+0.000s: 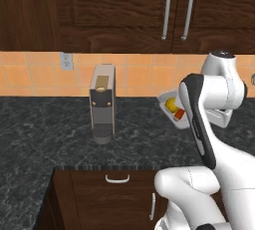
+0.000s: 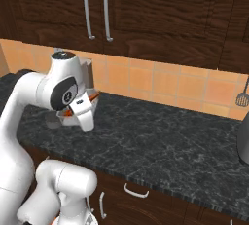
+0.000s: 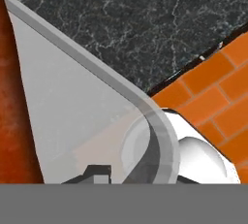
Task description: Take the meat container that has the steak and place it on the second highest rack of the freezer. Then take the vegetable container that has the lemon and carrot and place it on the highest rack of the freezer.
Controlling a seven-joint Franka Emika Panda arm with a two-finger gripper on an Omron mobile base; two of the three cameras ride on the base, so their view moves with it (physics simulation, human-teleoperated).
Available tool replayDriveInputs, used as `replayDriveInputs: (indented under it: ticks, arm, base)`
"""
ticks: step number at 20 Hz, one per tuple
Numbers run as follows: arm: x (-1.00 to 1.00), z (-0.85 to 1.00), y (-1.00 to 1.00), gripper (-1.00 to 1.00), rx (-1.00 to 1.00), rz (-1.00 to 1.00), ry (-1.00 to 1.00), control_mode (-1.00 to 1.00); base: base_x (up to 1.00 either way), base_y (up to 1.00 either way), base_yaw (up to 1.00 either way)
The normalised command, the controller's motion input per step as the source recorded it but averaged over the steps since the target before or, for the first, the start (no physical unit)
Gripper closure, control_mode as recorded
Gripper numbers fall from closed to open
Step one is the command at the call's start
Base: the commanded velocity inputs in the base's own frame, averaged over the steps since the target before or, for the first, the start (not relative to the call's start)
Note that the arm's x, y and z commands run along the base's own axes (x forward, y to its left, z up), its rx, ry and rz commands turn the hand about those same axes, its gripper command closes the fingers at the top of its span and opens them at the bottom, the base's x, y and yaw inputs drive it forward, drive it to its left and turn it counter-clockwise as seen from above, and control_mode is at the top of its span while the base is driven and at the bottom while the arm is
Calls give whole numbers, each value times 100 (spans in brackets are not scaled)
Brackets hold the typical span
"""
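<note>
I see the vegetable container [image 1: 168, 105], a white tray, tilted above the counter [image 1: 60, 124]; lemon [image 1: 171, 104] inside, carrot [image 1: 180, 115] at its five o'clock.

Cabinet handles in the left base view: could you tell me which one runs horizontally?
The drawer handle below the counter; the other three stand upright.

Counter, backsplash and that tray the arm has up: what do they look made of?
The counter looks like polished dark stone, black with pale veins. The backsplash looks like matte orange ceramic tile with visible grout lines. The tray looks like thin, pale grey plastic, smooth with a raised rim; it is see-through. The gripper is shut on its rim.
</note>
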Motion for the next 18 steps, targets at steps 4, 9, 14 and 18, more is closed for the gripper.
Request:
replayDriveInputs:
  ticks: [4,9,14,18]
  arm:
    - [-55,81,13,100,0,0,0,-100]
    - [-35,27,2,100,0,0,0,100]
    - [0,0,0,100,0,0,0,100]
    - [0,0,0,100,0,0,0,100]
  base:
    - [0,0,0]
    - [-13,0,0]
    - [-98,0,-9]
    - [-64,-13,-59]
